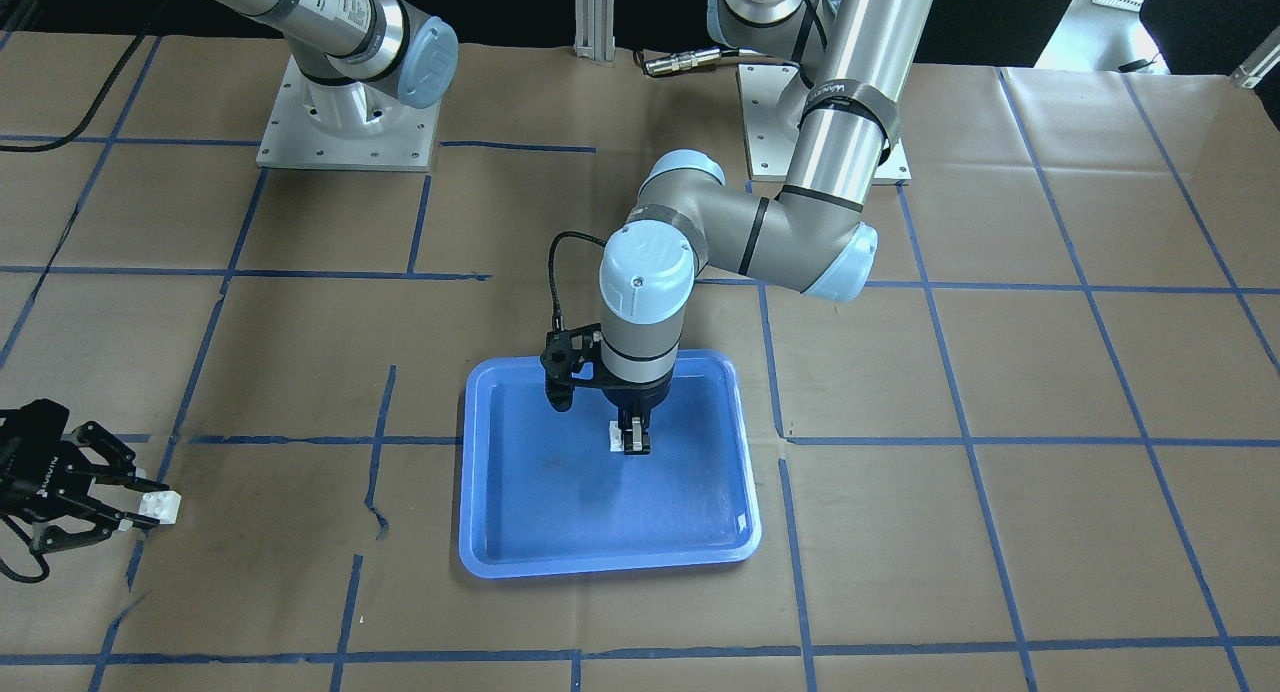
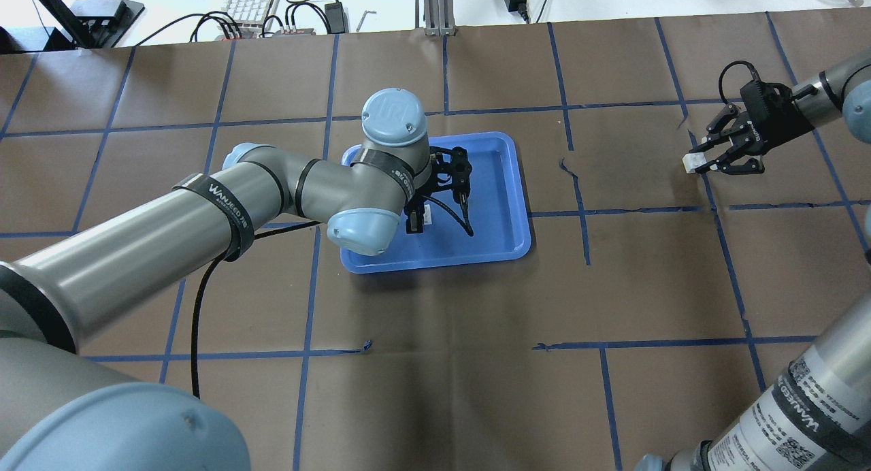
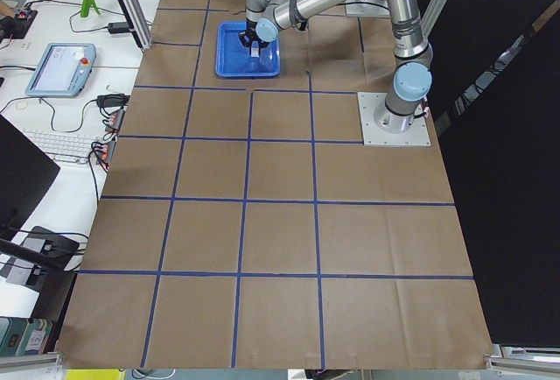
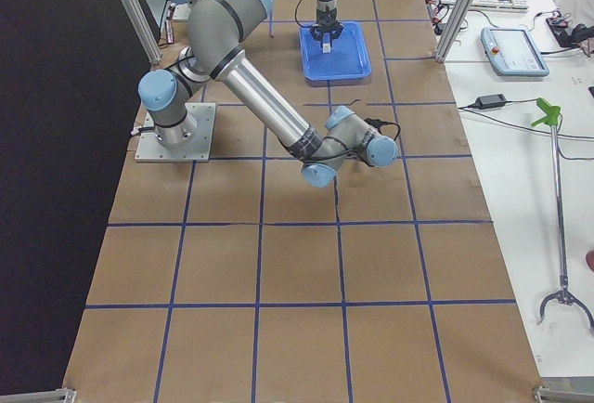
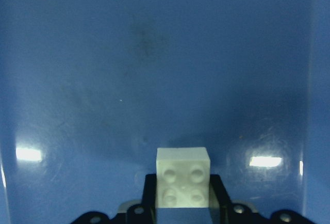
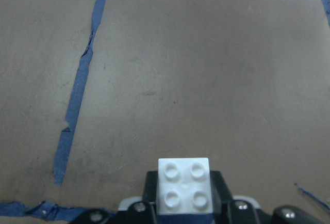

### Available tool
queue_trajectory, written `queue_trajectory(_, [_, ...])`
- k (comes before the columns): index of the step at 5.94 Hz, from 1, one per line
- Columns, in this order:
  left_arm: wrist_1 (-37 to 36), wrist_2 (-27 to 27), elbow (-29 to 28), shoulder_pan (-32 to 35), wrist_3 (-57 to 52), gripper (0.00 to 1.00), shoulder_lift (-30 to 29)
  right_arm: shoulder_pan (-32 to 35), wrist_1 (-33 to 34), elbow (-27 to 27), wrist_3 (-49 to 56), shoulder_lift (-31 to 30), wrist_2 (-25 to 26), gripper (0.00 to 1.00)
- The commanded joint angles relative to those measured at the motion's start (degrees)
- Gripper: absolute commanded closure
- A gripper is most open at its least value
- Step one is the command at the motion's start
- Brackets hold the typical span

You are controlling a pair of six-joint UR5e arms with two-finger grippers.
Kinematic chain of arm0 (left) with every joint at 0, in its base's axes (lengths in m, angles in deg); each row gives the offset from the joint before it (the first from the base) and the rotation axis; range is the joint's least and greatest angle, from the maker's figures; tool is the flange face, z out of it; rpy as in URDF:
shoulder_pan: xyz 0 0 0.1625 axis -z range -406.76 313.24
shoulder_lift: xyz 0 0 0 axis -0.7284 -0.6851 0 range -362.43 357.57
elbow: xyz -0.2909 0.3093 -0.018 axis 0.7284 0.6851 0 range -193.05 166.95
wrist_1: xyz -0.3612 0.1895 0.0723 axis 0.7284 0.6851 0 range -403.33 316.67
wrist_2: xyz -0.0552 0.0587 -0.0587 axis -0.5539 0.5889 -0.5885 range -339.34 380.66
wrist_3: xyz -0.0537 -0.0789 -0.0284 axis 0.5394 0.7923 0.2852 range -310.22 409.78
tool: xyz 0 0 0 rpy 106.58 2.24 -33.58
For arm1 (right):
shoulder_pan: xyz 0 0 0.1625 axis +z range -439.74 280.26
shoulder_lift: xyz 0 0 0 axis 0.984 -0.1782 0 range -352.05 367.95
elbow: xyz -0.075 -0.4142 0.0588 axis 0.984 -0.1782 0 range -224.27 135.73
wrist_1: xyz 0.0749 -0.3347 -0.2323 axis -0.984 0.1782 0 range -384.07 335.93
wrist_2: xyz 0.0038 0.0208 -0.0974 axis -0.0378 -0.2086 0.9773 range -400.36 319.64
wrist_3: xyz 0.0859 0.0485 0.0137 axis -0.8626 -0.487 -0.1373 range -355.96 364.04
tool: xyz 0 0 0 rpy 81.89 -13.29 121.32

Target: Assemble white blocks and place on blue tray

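Blocks not yet joined: left pincer [image 1: 634,444], closed on a white block [image 5: 183,175], hangs over the blue tray [image 1: 500,564], while the right pincer [image 2: 703,162] clamps the second white block [image 6: 183,185] well apart above the worktop [image 1: 1000,372], so the likely next move is to set the left block down in the tray.

1. We see the left arm [image 2: 136,253] as silver tubes, grey joints and pale-blue round caps [image 2: 394,114].
2. A white-lettered black strap [image 2: 228,209] sits behind its wrist.
3. The left gripper [image 1: 634,445] and right gripper [image 2: 701,163] are black; a black cable [image 1: 551,277] loops above the left wrist.
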Motion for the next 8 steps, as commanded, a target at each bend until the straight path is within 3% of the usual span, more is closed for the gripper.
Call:
queue_trajectory(1, [-0.1, 0.0, 0.0, 0.8, 0.1, 0.63, -0.2, 2.0, -1.3, -0.4, -0.9, -6.6, -0.2, 0.72])
queue_trajectory(2, [0.0, -0.1, 0.0, 0.8, 0.7, 0.04, -0.1, 2.6, -3.5, -0.3, -1.3, -8.7, -0.3, 0.72])
queue_trajectory(5, [3.3, -0.1, -0.2, 0.4, 4.6, 0.02, 5.9, 7.0, -4.4, 3.5, -3.4, -11.6, -3.9, 0.72])
queue_trajectory(7, [15.8, -0.1, -1.4, 0.3, 4.8, 0.02, 15.0, 11.0, -3.3, 9.3, -7.0, -15.0, -6.7, 0.72])
queue_trajectory(8, [23.9, -0.1, -3.5, 0.1, 4.8, 0.02, 18.3, 14.2, 0.4, 11.6, -10.1, -15.9, -6.8, 0.72])
